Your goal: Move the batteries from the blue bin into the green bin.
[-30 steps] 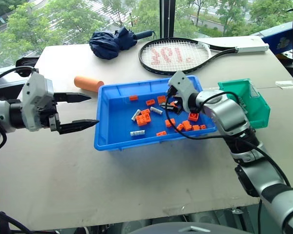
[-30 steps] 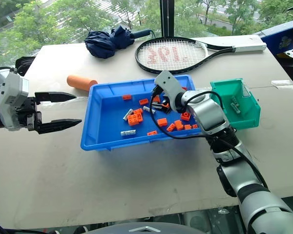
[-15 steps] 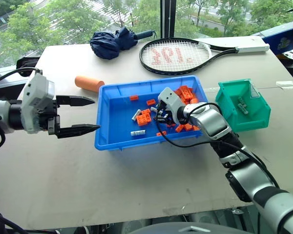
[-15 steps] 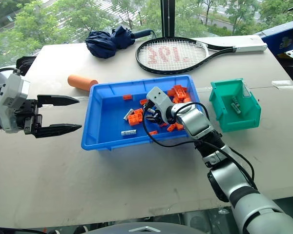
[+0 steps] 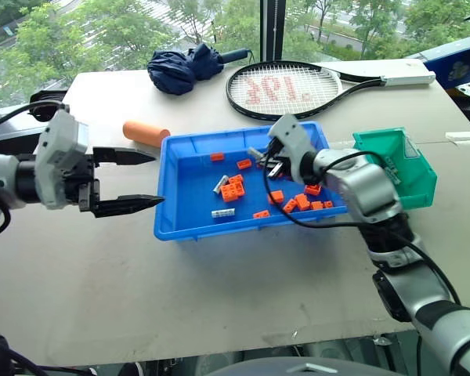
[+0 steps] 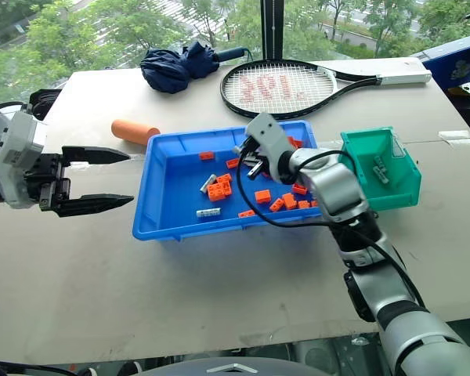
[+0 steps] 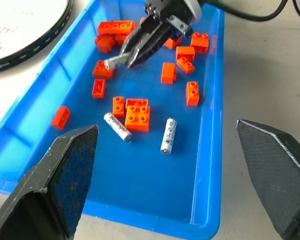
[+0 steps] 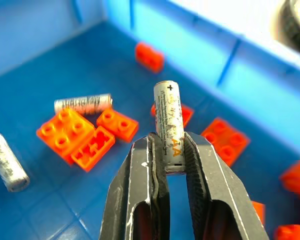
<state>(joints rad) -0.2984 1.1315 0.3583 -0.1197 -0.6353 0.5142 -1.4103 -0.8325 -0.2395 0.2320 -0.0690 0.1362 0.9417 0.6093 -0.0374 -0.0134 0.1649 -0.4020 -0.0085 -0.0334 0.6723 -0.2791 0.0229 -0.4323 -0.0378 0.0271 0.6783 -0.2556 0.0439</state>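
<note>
Grey battery [image 8: 169,126] clamped in right pincer [image 8: 168,165] above blue bin [image 5: 172,223] (left pincer [image 5: 129,178] apart, outside rim).

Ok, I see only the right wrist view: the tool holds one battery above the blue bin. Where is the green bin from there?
Observer: The green bin stands on the table, close beside the blue bin, on the robot's right.
Operator: Is something already inside it?
Observer: Yes, at least one battery lies in it.
Operator: And the left tool?
Observer: The left tool hovers open over the table, left of the blue bin, holding nothing.
</note>
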